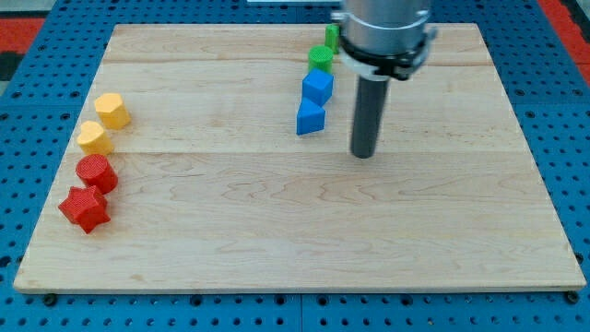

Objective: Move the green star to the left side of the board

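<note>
camera view entry: my tip (364, 153), a bare rod with no claw to open or close, sits right of the blue blocks (312, 116); green star (320, 58) near the counter (277, 231) top, tightly clustered, so pushing risks dragging neighbours leftward.

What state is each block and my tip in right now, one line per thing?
My tip: on the board, right of the blue blocks, touching nothing.
Green star: near the top edge, untouched.
Second green block: just below it, in plain view.
Blue blocks: below the green star.
Yellow blocks: at the view's left.
Red blocks: below them.
</note>
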Motion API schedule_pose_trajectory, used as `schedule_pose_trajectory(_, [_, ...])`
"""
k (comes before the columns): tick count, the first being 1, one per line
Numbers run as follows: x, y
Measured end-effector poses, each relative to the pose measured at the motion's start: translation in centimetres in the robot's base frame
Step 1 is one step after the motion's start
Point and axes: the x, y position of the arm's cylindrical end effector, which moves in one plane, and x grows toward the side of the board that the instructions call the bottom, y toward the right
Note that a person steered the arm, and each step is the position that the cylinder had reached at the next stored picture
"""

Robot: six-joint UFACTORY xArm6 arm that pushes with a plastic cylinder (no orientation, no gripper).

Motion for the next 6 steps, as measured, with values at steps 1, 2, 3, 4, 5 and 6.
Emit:
schedule_pose_trajectory(1, [-6.2, 5.1])
schedule_pose_trajectory(2, [-12.9, 5.6])
schedule_pose_trajectory(3, [-18.3, 4.8])
schedule_pose_trajectory(4, [-20.6, -0.1])
schedule_pose_trajectory(5, [-22.2, -4.1])
schedule_pose_trajectory(6, [-24.6, -4.1])
